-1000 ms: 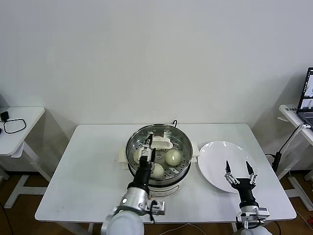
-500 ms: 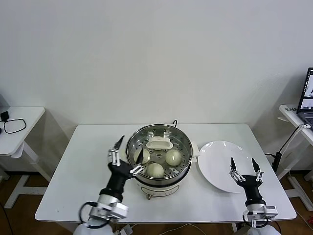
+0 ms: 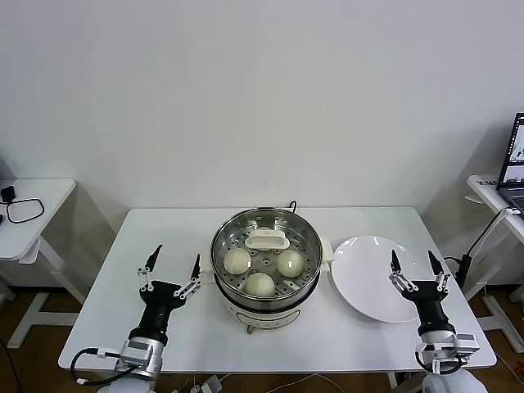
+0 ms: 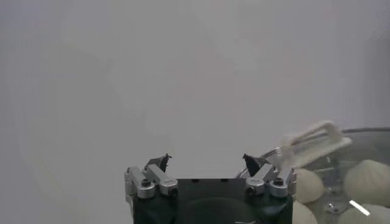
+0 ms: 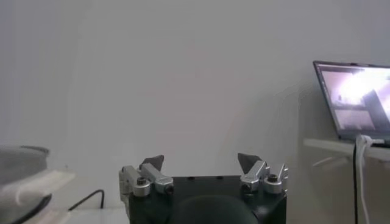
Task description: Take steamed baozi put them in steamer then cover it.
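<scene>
Flanking the covered steamer point(image 3: 266, 266), whose lid point(image 3: 266, 238) sits over three baozi point(image 3: 260, 284), the left gripper point(image 3: 170, 268) stands nearer than the right gripper point(image 3: 417, 268) beyond the plate point(image 3: 366, 278), both spread wide and empty.

No text, label, brand, number or sign can be read anywhere here. The open laptop screen point(image 5: 359, 97) on the side desk glows with blurred light patches, but no letters or figures can be made out on it. The white electric base of the shiny steel steamer pot point(image 3: 266, 255) carries no legible marking either.
</scene>
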